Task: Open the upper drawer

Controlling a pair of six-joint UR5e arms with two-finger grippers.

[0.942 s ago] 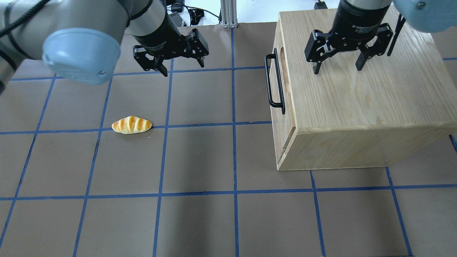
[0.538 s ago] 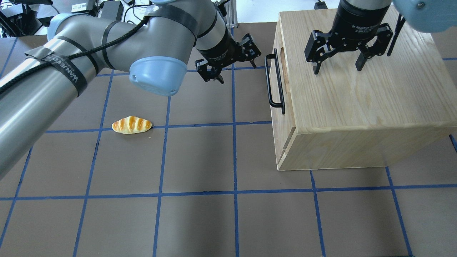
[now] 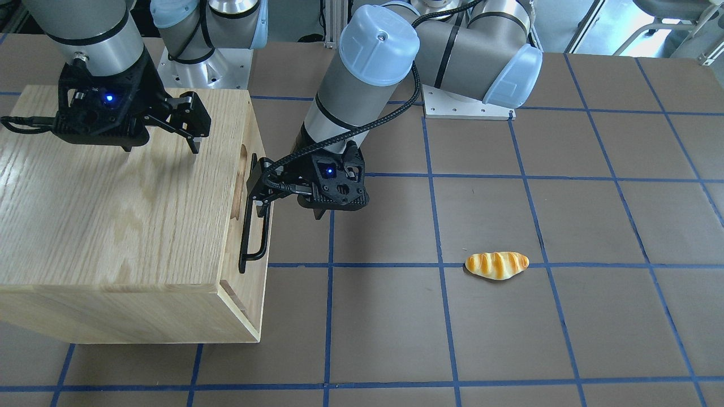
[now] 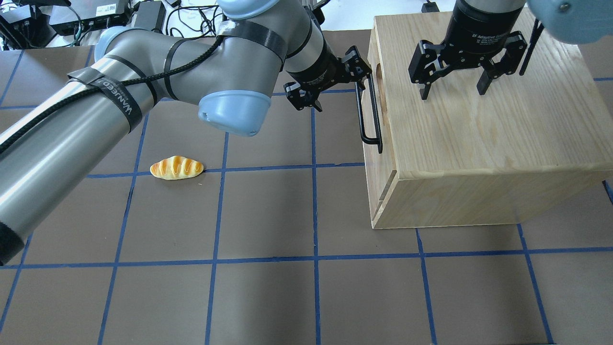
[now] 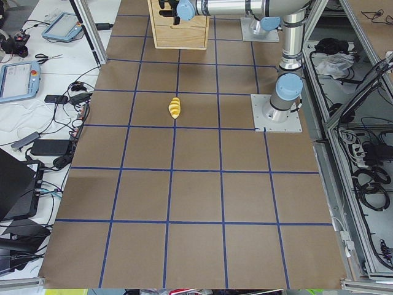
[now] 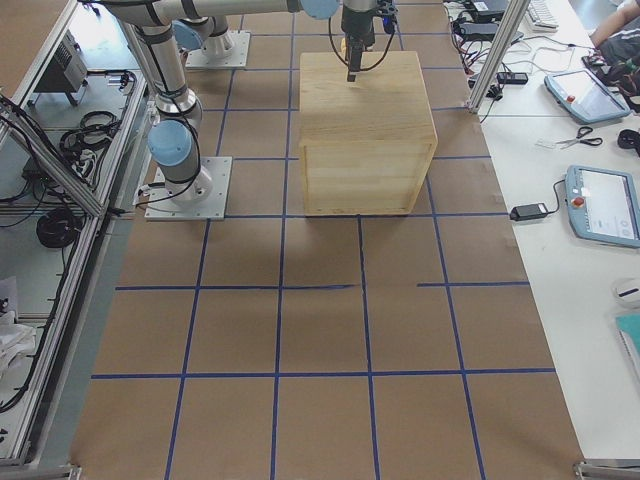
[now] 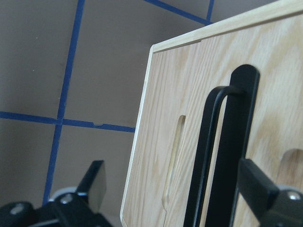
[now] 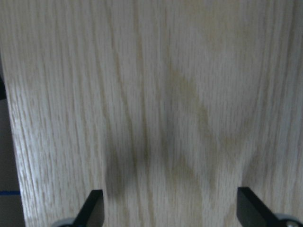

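The upper drawer [image 4: 387, 158] sits shut in the oak cabinet [image 4: 479, 134], its front facing the table's middle. Its black bar handle [image 4: 368, 115] also shows in the front view [image 3: 254, 226] and the left wrist view [image 7: 222, 156]. My left gripper [image 4: 341, 90] is open at the handle's far end. In the left wrist view the bar lies between its fingers [image 7: 97, 184] without being clamped. My right gripper [image 4: 452, 91] is open and empty just above the cabinet top, which fills the right wrist view [image 8: 170, 94].
A toy bread roll [image 4: 176, 167] lies on the brown mat to the left of the cabinet, on a blue grid line. The left arm's elbow [image 4: 230, 105] hangs over the mat between the roll and the cabinet.
My left arm has swung right, carrying its open gripper from the far middle of the table to the drawer handle. The right gripper, cabinet and roll have not moved.
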